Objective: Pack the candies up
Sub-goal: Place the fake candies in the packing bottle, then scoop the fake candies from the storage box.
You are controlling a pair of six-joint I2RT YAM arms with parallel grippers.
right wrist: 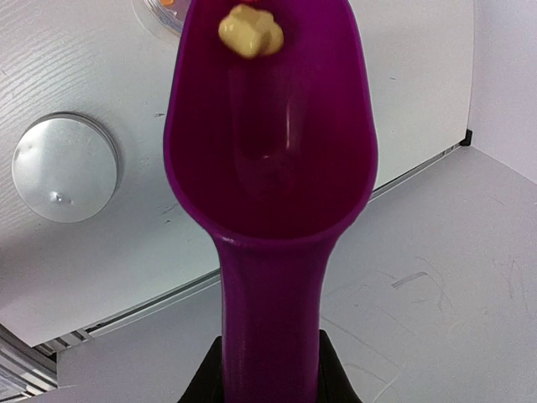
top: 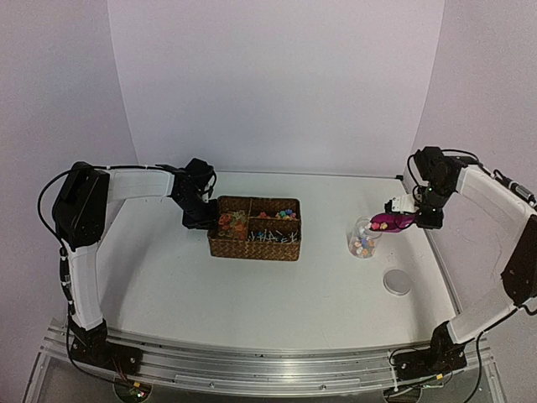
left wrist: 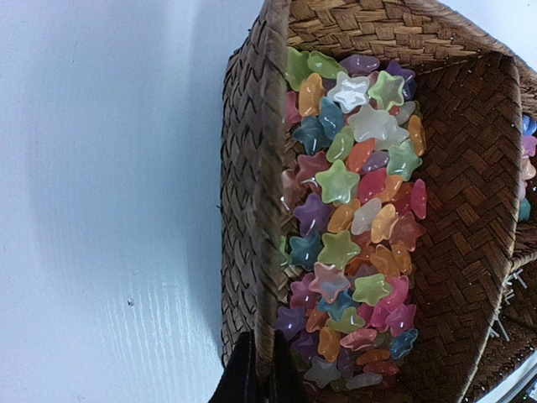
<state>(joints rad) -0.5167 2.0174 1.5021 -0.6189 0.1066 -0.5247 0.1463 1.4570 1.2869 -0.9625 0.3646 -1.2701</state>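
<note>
Star-shaped candies [left wrist: 352,218] in pink, green, orange and blue fill the left compartment of a woven basket [left wrist: 252,168]. My left gripper [left wrist: 260,378] is shut on that basket's left wall, one finger on each side, as the top view also shows [top: 201,220]. My right gripper [right wrist: 270,369] is shut on the handle of a magenta scoop [right wrist: 268,168]. The scoop [top: 390,222] is tipped toward a small clear jar [top: 365,239] with a few candies in its bottom. One yellow candy [right wrist: 250,32] lies near the scoop's lip.
The basket [top: 254,228] has other compartments holding more coloured sweets and pale sticks. A round silver lid [top: 397,281] lies flat on the table in front of the jar, seen also from the right wrist [right wrist: 65,168]. The table's right edge runs close to the right arm.
</note>
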